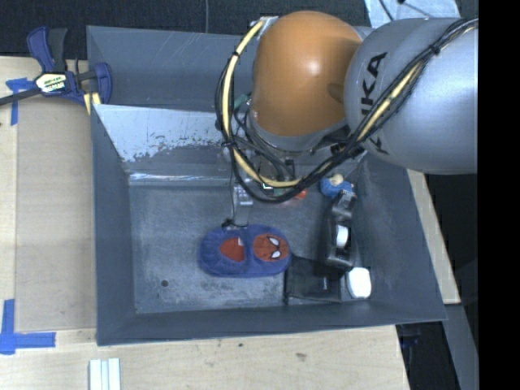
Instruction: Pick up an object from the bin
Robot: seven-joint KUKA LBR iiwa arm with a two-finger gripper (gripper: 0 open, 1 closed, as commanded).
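Camera view: gripper [239,216] over blue red-faced plush toy [244,265] at bin [114,218] centre (grip opening: cannot tell); I'd lower straight, pinching its far edge.

The bin [162,242] had bare floor all along its left side. Blue slippers [244,254] blocked the middle; a black box [307,284] and white cap [358,283] crowded the near right corner.
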